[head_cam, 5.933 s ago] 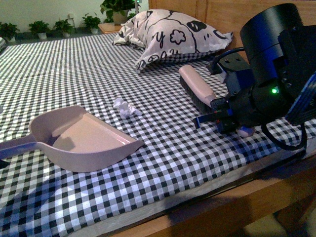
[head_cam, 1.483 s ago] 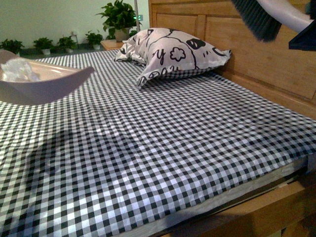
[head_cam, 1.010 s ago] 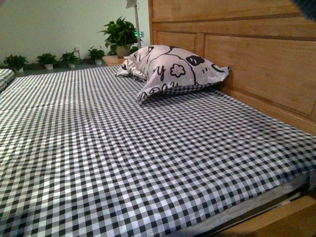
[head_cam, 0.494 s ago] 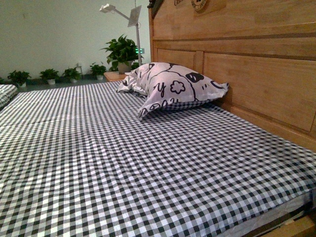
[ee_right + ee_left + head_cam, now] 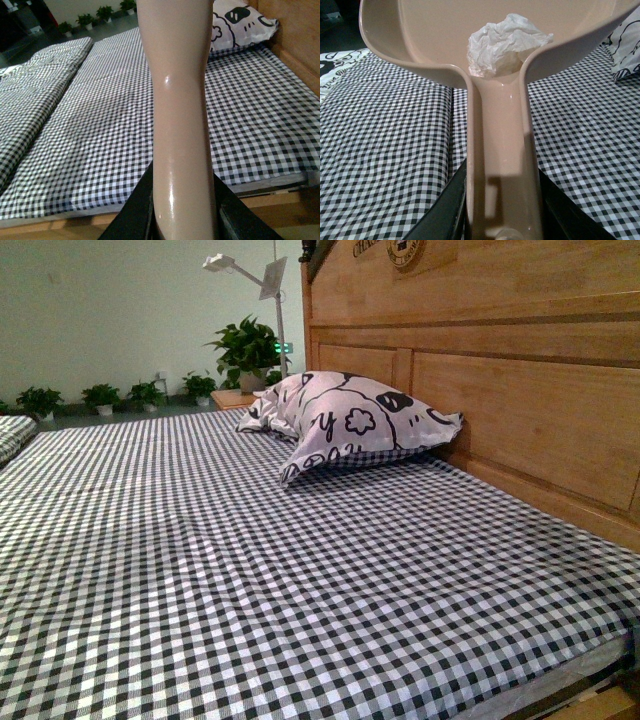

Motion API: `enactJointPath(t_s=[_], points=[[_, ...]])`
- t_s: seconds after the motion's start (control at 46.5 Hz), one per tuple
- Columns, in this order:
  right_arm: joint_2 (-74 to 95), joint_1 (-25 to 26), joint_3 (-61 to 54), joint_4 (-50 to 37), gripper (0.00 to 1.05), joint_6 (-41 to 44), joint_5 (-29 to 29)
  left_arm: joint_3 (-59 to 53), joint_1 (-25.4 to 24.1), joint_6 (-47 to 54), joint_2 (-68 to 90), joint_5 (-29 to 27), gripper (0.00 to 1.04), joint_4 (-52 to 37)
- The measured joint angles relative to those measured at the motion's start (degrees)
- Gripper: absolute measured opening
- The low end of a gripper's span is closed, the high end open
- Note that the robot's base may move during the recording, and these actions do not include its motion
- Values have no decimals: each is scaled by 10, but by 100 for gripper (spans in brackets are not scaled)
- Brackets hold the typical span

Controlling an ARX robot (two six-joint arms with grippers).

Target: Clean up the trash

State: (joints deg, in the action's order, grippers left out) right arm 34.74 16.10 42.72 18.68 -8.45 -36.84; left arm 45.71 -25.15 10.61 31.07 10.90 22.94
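Front view: a bed (image 5: 300,580) covered by a black-and-white checked sheet, with a patterned black-and-white pillow (image 5: 350,420) lying near the wooden headboard (image 5: 520,390). Potted plants (image 5: 245,345) stand along the far wall, and a white lamp (image 5: 250,275) rises beside the headboard. Neither arm appears in this view.

Left wrist view: the left tool (image 5: 502,210) is pinching the handle of a beige dustpan (image 5: 502,150), its dark fingers (image 5: 452,210) pressed against either side of the handle. The pan is held above the checked sheet, well apart from it. The trash (image 5: 505,44), a small crumpled white paper ball, sits inside the pan at the point where the bowl narrows into the handle channel, touching the pan's inner surface. A corner of the patterned pillow shows at the edge of this view, beyond the pan's rim.

Right wrist view: the right tool (image 5: 182,210) is pinching the smooth beige handle of a brush (image 5: 177,100); dark fingers (image 5: 140,210) bear on both sides of the handle. Only the handle is visible; the bristle end lies outside the frame. Below and beyond the handle lie the checked sheet, the wooden bed edge, and the pillow near the headboard. A second stretch of checked bedding lies alongside, separated by a seam.
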Motion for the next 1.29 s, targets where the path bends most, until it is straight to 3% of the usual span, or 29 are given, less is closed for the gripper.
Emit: enactJointPath(t_s=[0.279, 1.29], points=[[-5, 3, 0, 7, 20, 1, -5, 0, -11, -3, -7, 30, 28, 7], [-5, 3, 0, 9, 20, 1, -5, 0, -12, -9, -7, 30, 28, 7]])
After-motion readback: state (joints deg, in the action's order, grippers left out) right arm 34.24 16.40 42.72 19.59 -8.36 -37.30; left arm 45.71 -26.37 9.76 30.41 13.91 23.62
